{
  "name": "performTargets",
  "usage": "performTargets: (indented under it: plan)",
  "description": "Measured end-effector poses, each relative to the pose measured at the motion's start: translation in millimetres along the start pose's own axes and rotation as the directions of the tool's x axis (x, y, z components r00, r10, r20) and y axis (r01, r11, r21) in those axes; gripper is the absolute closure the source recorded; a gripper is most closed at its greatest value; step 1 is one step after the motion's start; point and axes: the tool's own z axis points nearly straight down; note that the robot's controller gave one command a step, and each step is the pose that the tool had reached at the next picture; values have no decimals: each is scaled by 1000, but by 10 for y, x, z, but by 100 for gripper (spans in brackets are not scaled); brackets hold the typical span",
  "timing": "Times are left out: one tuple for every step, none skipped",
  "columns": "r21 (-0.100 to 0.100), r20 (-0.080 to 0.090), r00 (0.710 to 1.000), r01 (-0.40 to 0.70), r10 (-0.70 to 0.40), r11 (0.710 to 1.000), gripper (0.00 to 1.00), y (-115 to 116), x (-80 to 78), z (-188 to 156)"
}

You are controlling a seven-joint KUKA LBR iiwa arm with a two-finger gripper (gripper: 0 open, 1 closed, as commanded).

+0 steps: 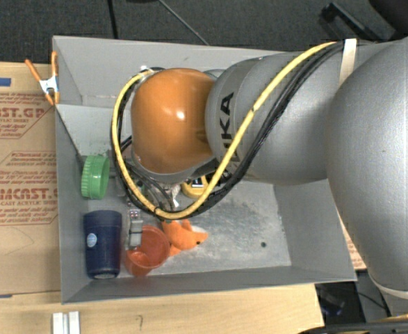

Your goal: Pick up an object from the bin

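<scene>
Three obj near claw [135, 229]: orange cup [147, 253], blue can [102, 244], green lid [94, 177]; grip unclear

Green spool [94, 177], dark blue cup [103, 243], orange cup [147, 252] and orange toy [185, 236] in grey bin [249, 239].

KUKA iiwa arm [329, 117], silver-grey, one unit.
Rounded glossy orange cover [169, 120] at wrist; black "KUKA" lettering [228, 127] on casing; yellow cable [292, 65] and black cables [124, 160] looped alongside; white strap [348, 60] binding them.

Grey arm [315, 117] bent in from right, orange wrist cover [169, 117], yellow cable [115, 145] looped
</scene>
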Motion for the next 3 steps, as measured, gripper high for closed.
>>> performTargets:
  plan:
    - [-2, 7, 1000, -3, 3, 1000, 0, -13, -21, -45]
    - [1, 10, 987, 159, -159, 987, 0, -314, 60, 486]
    - [3, 12, 871, 492, -492, 871, 0, -622, 105, 1053]
